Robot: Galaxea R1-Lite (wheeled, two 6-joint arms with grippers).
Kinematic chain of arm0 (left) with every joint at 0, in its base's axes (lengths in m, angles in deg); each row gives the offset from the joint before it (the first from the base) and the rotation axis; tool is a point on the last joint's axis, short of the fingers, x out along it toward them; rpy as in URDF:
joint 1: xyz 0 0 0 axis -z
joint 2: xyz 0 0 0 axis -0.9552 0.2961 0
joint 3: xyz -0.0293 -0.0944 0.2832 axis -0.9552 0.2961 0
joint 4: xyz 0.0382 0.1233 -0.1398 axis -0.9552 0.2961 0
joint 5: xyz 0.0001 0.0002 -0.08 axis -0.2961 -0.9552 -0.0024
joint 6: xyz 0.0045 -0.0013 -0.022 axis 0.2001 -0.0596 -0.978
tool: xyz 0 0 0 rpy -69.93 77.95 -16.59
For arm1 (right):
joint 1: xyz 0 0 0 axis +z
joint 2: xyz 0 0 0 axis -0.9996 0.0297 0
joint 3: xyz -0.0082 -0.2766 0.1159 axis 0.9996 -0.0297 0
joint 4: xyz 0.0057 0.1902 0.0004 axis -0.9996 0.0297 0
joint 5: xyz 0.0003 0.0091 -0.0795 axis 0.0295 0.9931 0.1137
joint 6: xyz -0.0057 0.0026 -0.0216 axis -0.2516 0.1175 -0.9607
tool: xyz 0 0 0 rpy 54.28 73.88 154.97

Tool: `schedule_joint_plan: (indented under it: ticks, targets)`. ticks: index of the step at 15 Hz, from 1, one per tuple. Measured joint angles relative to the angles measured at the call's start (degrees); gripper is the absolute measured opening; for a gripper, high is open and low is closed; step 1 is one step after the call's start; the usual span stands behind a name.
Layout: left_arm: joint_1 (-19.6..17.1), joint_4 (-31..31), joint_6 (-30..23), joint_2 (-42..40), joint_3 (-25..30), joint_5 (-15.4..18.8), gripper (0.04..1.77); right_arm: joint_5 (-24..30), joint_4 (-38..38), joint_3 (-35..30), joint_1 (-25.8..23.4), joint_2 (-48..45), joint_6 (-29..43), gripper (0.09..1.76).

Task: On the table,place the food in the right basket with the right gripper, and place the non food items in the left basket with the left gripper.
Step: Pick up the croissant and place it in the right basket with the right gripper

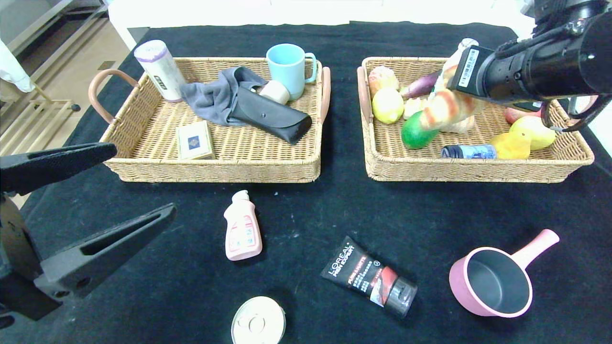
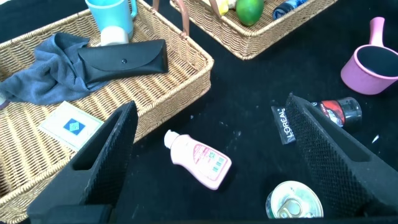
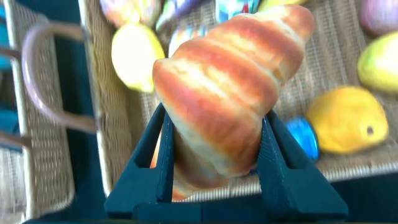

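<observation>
My right gripper [image 1: 452, 95] [image 3: 215, 115] is shut on a striped croissant [image 1: 445, 109] [image 3: 230, 81] and holds it just above the right basket [image 1: 473, 170], over the fruit inside. Low on the left, my left gripper [image 1: 142, 180] [image 2: 211, 106] hangs open above the table with nothing between its fingers. A pink bottle [image 1: 243, 228] [image 2: 200, 159] lies flat on the black cloth just beyond it. The left basket [image 1: 215, 169] holds a mug, a grey cloth, a black case, a roll and a small box.
On the near table lie a black L'Oreal tube [image 1: 368, 278] [image 2: 285, 124], a tin can [image 1: 258, 321] [image 2: 294, 202] at the front edge, and a pink saucepan [image 1: 492, 282] [image 2: 372, 62] at the right. The right basket holds a lemon, a green fruit, a yellow fruit and a blue can.
</observation>
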State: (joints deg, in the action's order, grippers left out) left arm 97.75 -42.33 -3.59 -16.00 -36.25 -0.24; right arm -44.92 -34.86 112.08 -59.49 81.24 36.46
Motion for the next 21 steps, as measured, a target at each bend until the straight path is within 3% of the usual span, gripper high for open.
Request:
schedule_joint_plan:
  ticks: [13, 17, 21]
  targets:
    - [0.0, 0.0, -0.01, 0.39, 0.28, -0.02, 1.72, 1.84, -3.75, -0.1, -4.04, 3.16, -0.98, 0.82]
    - [0.0, -0.02, -0.01, 0.39, 0.33, 0.0, 1.72, 2.28, -3.69, -0.11, -4.0, 3.08, -0.98, 1.19]
    - [0.0, -0.02, 0.1, 0.33, 0.35, 0.0, 1.72, 2.29, -3.69, -0.18, -3.84, 3.02, -0.96, 1.4]
